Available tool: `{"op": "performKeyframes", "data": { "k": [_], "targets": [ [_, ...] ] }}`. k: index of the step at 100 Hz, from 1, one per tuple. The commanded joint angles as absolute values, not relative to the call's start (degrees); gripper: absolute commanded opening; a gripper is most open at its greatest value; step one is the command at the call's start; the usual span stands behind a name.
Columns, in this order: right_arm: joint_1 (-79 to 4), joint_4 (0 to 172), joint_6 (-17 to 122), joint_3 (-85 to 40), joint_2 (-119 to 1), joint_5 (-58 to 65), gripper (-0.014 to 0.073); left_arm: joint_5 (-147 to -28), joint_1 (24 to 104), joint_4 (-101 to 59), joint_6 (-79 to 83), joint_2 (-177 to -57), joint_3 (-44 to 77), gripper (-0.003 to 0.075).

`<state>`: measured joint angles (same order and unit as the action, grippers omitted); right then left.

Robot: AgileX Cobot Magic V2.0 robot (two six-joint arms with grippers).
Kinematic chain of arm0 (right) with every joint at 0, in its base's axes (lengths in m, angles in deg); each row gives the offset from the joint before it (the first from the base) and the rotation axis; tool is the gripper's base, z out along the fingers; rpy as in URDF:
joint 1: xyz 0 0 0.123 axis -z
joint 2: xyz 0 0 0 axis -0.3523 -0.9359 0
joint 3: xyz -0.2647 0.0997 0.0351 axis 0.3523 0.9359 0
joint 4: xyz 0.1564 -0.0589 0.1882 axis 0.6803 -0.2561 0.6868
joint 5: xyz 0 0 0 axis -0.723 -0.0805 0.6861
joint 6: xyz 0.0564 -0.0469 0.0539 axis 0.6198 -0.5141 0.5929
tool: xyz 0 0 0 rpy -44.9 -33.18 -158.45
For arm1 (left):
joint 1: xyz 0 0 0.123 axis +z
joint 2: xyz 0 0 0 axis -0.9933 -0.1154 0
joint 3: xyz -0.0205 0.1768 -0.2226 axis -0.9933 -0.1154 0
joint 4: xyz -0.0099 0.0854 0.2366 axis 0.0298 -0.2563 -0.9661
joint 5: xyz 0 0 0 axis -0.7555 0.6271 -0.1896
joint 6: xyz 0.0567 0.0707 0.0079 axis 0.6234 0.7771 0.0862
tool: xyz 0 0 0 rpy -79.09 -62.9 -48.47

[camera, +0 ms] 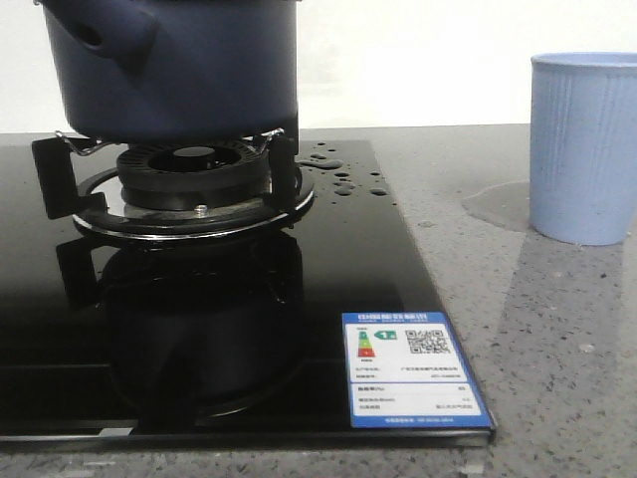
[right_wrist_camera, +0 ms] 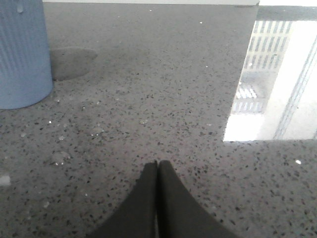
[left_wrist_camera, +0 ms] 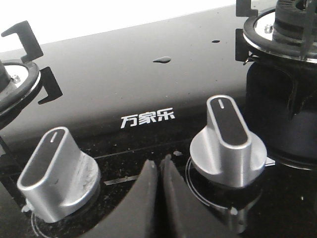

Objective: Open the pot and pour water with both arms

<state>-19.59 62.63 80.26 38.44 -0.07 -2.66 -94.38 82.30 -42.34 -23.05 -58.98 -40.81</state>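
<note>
The dark navy-blue pot (camera: 179, 70) sits on the burner grate (camera: 189, 184) of a black glass hob, its handle stub (camera: 100, 35) at the left; its top is cut off by the frame. Water drops (camera: 343, 174) lie on the glass right of the burner, and two drops show in the left wrist view (left_wrist_camera: 162, 60). My left gripper (left_wrist_camera: 159, 163) is shut and empty, low over the hob between two silver knobs. My right gripper (right_wrist_camera: 157, 163) is shut and empty over the grey stone counter, apart from the cup.
A light blue ribbed cup (camera: 585, 144) stands on the counter at the right, also in the right wrist view (right_wrist_camera: 22, 54), with a wet patch (camera: 498, 204) beside it. Two silver knobs (left_wrist_camera: 229, 144) (left_wrist_camera: 57, 171) flank the left gripper. An energy label (camera: 410, 370) sits on the hob's front corner.
</note>
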Motion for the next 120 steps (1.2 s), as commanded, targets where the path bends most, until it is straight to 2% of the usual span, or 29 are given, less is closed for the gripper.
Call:
{"op": "performKeyframes", "data": {
  "k": [1,110,120],
  "targets": [
    [-19.4,61.9,80.0,38.8,1.2,-1.4,-0.0066,-92.6,82.3,-41.5,-23.6,-57.5,-43.0,-0.0020],
    [-19.4,61.9,80.0,38.8,1.2,-1.4,-0.0066,-92.6,82.3,-41.5,-23.6,-57.5,-43.0,-0.0019],
    [-19.4,57.6,80.0,38.8,1.2,1.3,-0.0066,-92.6,82.3,-41.5,-23.6,-57.5,-43.0,-0.0020]
  ]
}}
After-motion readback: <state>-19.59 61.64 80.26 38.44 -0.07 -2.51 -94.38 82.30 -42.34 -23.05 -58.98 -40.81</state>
